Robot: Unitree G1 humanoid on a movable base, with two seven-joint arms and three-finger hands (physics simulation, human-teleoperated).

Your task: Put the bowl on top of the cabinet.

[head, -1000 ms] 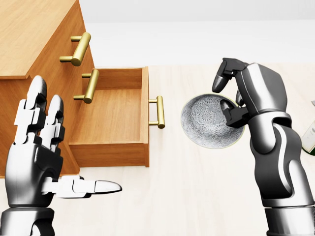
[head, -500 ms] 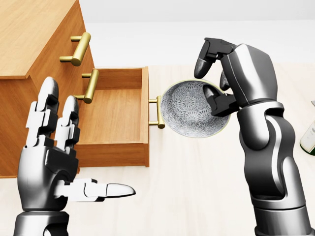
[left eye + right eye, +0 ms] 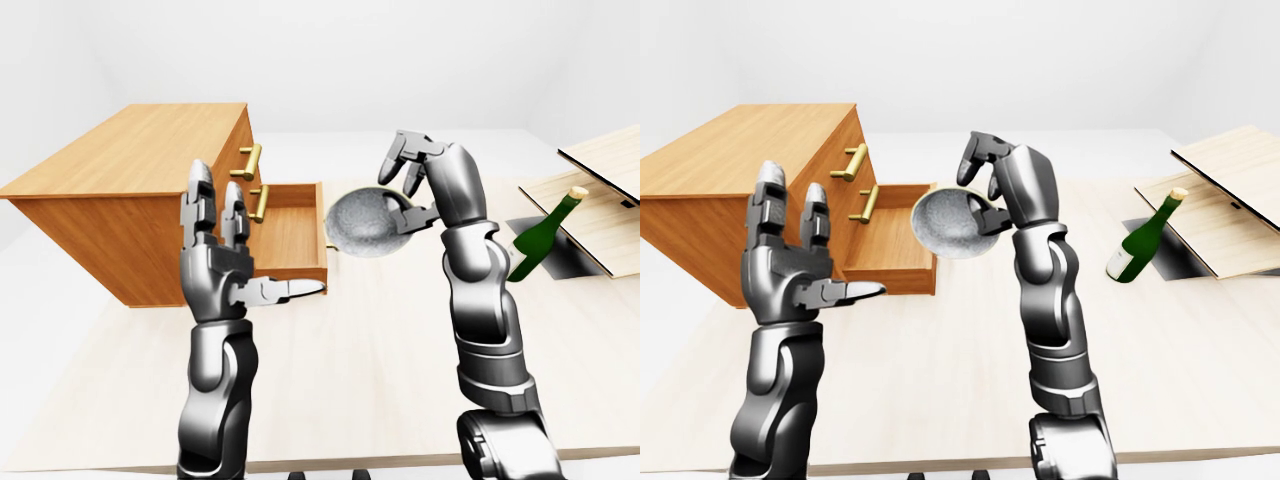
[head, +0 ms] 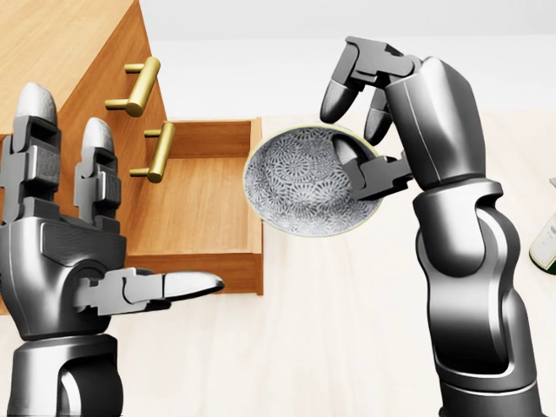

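Right hand (image 4: pixel 426 122) pinching tilted bowl (image 4: pixel 295 187) by rim, high above desk (image 4: pixel 330 347), ready for cabinet (image 3: pixel 130 150) top. Left hand (image 4: pixel 61 261) spread, empty.

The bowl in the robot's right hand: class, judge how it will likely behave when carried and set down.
The bowl looks stiff: pinched at one rim by the right hand, it shows no sag. Its patterned, glazed-looking surface suggests ceramic, probably slippery and breakable. Held tilted by one edge, it may pivot.
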